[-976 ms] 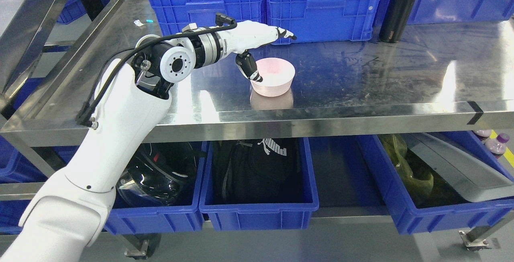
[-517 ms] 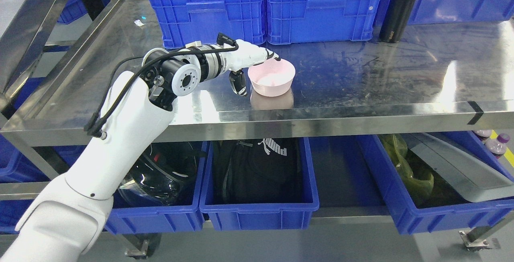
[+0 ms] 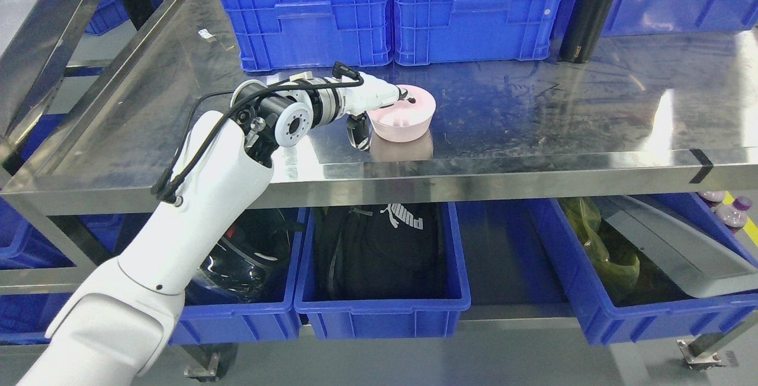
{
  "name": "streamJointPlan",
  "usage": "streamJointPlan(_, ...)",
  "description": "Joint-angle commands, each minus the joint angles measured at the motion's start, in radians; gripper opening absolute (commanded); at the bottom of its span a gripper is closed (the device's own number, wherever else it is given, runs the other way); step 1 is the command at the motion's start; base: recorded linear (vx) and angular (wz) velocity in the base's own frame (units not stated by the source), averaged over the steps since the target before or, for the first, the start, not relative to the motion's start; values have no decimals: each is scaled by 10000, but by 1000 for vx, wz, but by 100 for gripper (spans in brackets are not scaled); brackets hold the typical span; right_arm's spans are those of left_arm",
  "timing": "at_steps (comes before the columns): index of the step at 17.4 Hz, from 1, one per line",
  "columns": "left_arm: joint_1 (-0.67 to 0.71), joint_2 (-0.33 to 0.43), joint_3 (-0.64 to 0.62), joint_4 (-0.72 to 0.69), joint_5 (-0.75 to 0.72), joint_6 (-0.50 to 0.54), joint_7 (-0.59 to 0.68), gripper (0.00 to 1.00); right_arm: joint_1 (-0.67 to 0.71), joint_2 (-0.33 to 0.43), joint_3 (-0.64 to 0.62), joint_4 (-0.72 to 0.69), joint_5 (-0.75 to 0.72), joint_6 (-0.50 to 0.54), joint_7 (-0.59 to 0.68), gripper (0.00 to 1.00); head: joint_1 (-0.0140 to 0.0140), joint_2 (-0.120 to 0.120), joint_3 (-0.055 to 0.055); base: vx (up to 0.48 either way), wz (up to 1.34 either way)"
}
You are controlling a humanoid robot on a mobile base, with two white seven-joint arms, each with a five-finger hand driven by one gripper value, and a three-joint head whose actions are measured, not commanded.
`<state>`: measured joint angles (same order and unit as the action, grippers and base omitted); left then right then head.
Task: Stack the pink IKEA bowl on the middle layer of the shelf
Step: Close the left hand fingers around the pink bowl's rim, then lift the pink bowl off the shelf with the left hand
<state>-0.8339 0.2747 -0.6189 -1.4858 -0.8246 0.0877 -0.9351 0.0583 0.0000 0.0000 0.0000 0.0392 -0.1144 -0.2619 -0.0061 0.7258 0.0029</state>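
On the middle shelf, head view (the only view supplied):

Shelf: steel middle shelf (image 3: 533, 113), reflective and scuffed; it bears everything noted below.

Bowl position: pink bowl (image 3: 405, 118) stands upright near the front edge, about mid-width, well apart from the blue crates (image 3: 391, 13) along the far side and from the black bottle (image 3: 586, 13) at far right.

Bowl appearance: pale pink, round, low, walls flaring to a wide rim; matte and unmarked as far as I can see. Its reflection shows on the steel just nearer. Being round, it has no long axis, so any approach angle serves.

My left hand: left hand (image 3: 379, 108) lies at the bowl's left rim. Fingers (image 3: 401, 93) reach over the rim toward the inside; my thumb (image 3: 359, 134) hangs outside the left wall, low to the shelf.

Hand state: partly closed around the left wall. I judge it a pinch forming; whether both sides already bear firmly on the wall I cannot tell.

Key relation: bowl lies immediately right of my palm, its wall between fingers and thumb. This arm is the only one present.

Right hand: out of frame.

Stack target: no second bowl is visible on this shelf.

Risk, by judgement: a one-sided rim pinch may tilt the bowl on lifting.
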Motion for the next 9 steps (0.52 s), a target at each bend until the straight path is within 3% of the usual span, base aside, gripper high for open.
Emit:
streamJointPlan(1,-52,-951,-24,1358,-114,-338,9,81,0,-174,46,-175,7,-6,-4,100,0,0,0,0,0)
streamJointPlan(7,-83,-1244,160,1972,-114,-830,24,61,0,-174,46,-175,-8,-6,-4,100,0,0,0,0,0)
streamJointPlan(9,-83,-1259,496,2323,-114,-1501,9,49,0,-174,46,-175,7,-6,-4,100,0,0,0,0,0)
